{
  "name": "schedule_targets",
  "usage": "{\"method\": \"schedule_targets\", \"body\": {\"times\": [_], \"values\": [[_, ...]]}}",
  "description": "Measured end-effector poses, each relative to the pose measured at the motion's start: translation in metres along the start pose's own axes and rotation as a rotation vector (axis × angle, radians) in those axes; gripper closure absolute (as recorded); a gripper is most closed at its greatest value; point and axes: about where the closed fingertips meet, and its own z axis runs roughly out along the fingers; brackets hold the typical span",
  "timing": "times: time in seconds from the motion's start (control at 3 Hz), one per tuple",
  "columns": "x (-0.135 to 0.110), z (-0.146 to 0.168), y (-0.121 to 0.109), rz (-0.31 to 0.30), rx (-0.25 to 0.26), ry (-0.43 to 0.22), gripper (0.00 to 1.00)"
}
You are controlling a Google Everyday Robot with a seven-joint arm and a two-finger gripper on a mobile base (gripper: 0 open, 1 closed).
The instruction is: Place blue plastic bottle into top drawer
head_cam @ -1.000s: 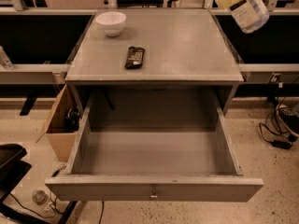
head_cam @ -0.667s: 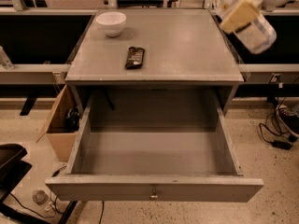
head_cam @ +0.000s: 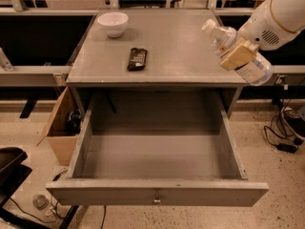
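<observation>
Since the grey flat-topped table [head_cam: 176, 46] fills the middle of the view, everything else is placed off it. Wide grey top drawer [head_cam: 119, 193] juts toward 6 o'clock, pulled well out, nothing seen inside; judged ready to receive, no opening step left. White robot arm [head_cam: 281, 13] comes in from 2 o'clock, over the table's right edge. Brown cardboard box [head_cam: 59, 128] on the floor at 8 o'clock, not part of the job.

Small clear bluish plastic bottle [head_cam: 223, 36] at 3 o'clock, in the air just off the table's right front corner, tilted, white cap toward 10 o'clock, base toward 4 o'clock. Tool [head_cam: 238, 56] pinches the bottle across its middle, tan finger over the label; mid-body grip likely keeps it from swinging. Not yet over the drawer: likely needs to travel toward 7 o'clock and down.

White round bowl [head_cam: 113, 23] at 11 o'clock on the table, dark flat snack bar [head_cam: 137, 58] just below it toward centre; both well apart from the carry path. Small metal knob [head_cam: 156, 198] centre of the drawer front.
</observation>
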Motion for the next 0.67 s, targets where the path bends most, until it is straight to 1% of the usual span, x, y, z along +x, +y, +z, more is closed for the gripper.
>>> {"method": "schedule_targets", "body": {"times": [0.33,0.67], "values": [[-0.001,0.002,0.002,-0.003,-0.004,0.002,1.00],[-0.012,0.028,0.021,-0.040,-0.031,0.017,1.00]]}}
